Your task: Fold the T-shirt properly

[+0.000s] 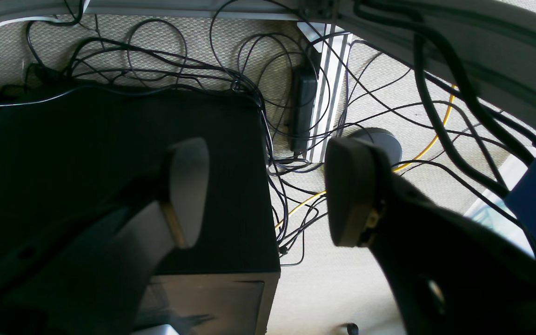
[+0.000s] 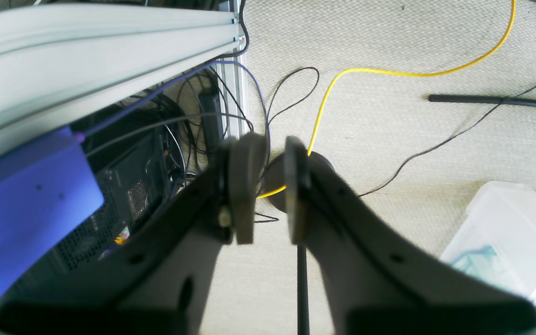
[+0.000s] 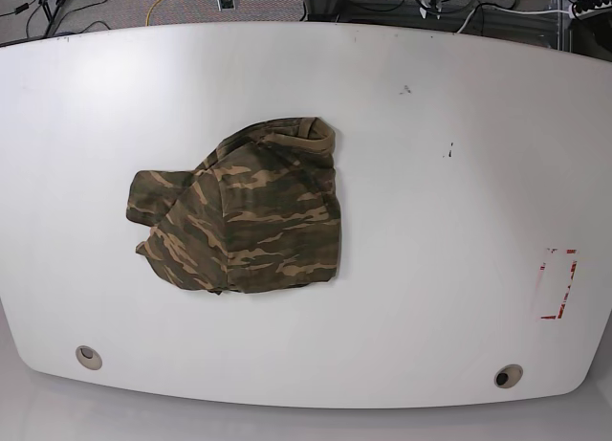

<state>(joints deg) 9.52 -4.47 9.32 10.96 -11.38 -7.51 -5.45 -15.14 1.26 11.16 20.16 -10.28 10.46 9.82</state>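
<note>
The T-shirt, in camouflage print, lies crumpled in a rough bundle on the white table, left of centre, with the collar at its upper right. Neither arm shows in the base view. In the left wrist view my left gripper hangs part open over the floor, with nothing between its fingers. The right wrist view shows my right gripper over carpet, its fingers only a narrow gap apart and holding nothing.
Under the left gripper are a black box, tangled cables and a power brick. Below the right gripper run a yellow cable and a clear plastic bin. A red marking sits at the table's right.
</note>
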